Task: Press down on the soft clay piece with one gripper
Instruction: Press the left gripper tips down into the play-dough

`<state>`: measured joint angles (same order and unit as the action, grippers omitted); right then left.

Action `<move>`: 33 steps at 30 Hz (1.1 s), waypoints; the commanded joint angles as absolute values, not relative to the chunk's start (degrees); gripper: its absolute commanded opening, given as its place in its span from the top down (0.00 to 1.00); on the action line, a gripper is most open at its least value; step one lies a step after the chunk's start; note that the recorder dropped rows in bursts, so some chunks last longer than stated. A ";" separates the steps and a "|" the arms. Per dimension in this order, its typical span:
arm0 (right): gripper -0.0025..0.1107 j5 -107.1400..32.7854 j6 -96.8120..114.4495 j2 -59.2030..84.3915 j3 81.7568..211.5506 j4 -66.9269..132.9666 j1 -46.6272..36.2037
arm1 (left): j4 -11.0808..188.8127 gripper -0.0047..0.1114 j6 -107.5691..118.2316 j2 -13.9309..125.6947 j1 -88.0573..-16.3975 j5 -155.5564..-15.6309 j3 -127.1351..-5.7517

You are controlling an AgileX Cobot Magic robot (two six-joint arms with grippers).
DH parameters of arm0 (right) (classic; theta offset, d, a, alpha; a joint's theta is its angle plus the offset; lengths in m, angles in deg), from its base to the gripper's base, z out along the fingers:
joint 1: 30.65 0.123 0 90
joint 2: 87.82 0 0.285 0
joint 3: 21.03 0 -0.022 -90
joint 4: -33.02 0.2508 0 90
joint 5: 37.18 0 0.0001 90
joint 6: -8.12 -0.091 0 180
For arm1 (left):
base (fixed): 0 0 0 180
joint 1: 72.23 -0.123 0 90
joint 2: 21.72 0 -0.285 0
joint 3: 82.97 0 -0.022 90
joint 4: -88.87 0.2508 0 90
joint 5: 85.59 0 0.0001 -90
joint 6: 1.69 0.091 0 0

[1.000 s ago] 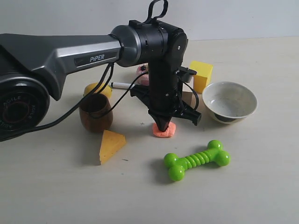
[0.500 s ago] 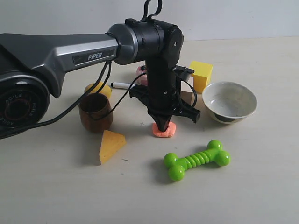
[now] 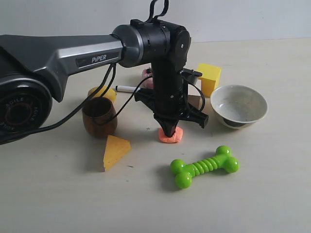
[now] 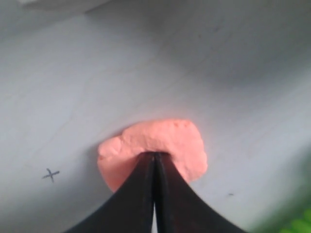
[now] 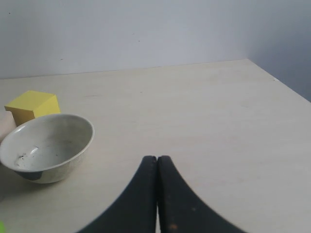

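1. Toward the left edge of the surface, a brown cup and a cheese wedge stand clear.
2. Mid-surface, the left pincer, clenched, presses its tip into the soft clay piece.
3. Toward the right edge lie a green bone and a bowl; the right pincer is clenched.

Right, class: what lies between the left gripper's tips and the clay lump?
Nothing: the shut left gripper sets its tips directly on the soft clay piece, clearest in the left wrist view.
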<state>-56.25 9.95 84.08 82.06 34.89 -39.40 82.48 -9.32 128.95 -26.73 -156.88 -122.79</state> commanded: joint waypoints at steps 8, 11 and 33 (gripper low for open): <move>0.98 -55.50 10.01 84.39 81.76 35.08 -39.28 | 80.70 0.96 -9.24 129.48 -26.09 -152.69 -120.54; 0.98 -55.50 10.01 84.39 81.76 35.08 -39.28 | 80.93 0.96 -9.24 128.35 -26.09 -152.34 -120.54; 0.98 -55.50 10.01 84.39 81.76 35.08 -39.28 | 83.64 0.96 -11.04 126.71 -25.12 -155.56 -126.79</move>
<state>-56.25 9.95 84.08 82.06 34.89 -39.40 82.64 -10.30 126.86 -25.51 -155.36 -126.35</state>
